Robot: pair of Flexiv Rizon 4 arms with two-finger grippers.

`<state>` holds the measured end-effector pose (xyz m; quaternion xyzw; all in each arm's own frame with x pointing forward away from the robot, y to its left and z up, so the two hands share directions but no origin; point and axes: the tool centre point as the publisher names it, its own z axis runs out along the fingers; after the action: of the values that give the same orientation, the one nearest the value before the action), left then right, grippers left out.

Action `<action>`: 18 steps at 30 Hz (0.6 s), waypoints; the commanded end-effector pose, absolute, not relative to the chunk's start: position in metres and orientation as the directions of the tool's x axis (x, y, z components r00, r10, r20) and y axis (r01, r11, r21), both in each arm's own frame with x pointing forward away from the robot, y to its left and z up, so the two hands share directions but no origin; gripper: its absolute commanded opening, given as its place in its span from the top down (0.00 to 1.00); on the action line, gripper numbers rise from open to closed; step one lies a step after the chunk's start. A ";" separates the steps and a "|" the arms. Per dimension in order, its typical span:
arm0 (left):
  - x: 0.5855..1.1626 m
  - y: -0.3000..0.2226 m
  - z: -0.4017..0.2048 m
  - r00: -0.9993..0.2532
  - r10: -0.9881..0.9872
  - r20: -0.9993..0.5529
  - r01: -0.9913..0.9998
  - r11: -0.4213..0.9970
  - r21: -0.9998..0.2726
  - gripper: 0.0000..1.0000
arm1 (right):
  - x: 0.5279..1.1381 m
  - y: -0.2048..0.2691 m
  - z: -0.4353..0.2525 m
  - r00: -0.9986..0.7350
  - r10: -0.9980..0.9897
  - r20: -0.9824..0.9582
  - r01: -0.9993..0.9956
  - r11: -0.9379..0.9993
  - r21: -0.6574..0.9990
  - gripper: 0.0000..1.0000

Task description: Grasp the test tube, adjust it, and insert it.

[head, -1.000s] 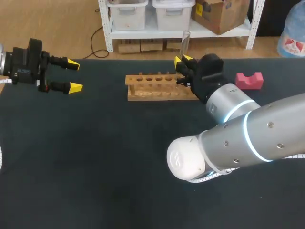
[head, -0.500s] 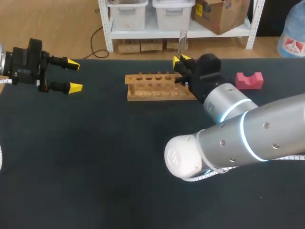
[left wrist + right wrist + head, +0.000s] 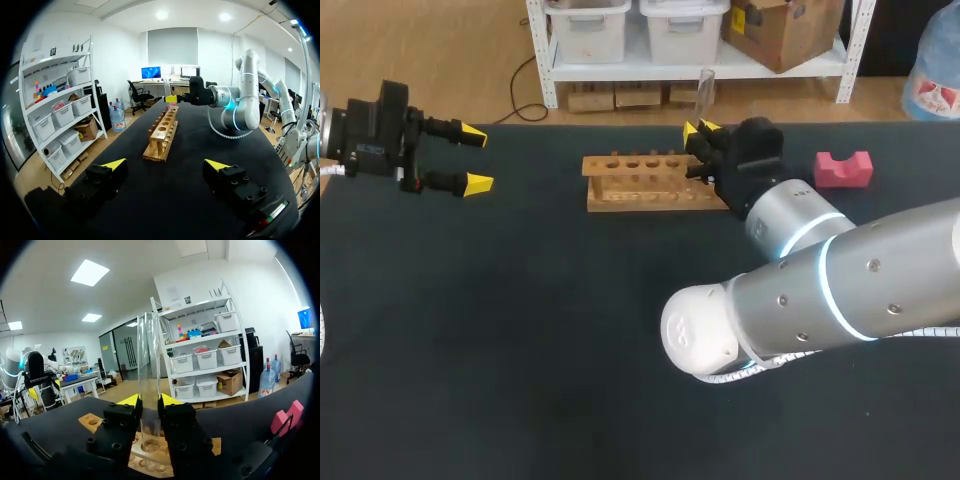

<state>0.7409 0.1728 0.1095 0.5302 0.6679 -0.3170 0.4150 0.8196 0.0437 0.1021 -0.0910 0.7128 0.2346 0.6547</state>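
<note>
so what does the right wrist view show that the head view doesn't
Only the right wrist view: the test tube's rounded bottom end hanging close over the wooden rack, with both fingers of the right claw pressed on the tube from two sides. Only the head view: most of the rack's row of holes, and the left claw standing open at the table's left, well apart from the rack. Both: the upright tube, the rack and the pink block.
</note>
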 end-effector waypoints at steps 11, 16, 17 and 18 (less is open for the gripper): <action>0.741 0.174 0.108 -0.089 0.442 -0.893 0.972 0.235 0.019 0.00 | 0.817 0.047 0.096 -0.121 0.175 -0.977 -0.425 0.881 0.211 0.68; 0.741 0.174 0.108 -0.089 0.442 -0.893 0.972 0.235 0.019 0.00 | 0.817 0.047 0.096 -0.121 0.174 -0.977 -0.423 0.882 0.209 0.60; 0.741 0.174 0.108 -0.089 0.442 -0.893 0.972 0.235 0.019 0.00 | 0.817 0.047 0.096 -0.120 0.173 -0.978 -0.423 0.882 0.208 0.58; 0.741 0.174 0.108 -0.089 0.442 -0.893 0.972 0.235 0.019 0.00 | 0.817 0.047 0.097 -0.120 0.172 -0.978 -0.423 0.882 0.207 0.56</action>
<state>0.7409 0.1728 0.1095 0.5302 0.6679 -0.3170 0.4150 0.8178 0.0456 0.1000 -0.0896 0.7152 0.2281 0.6546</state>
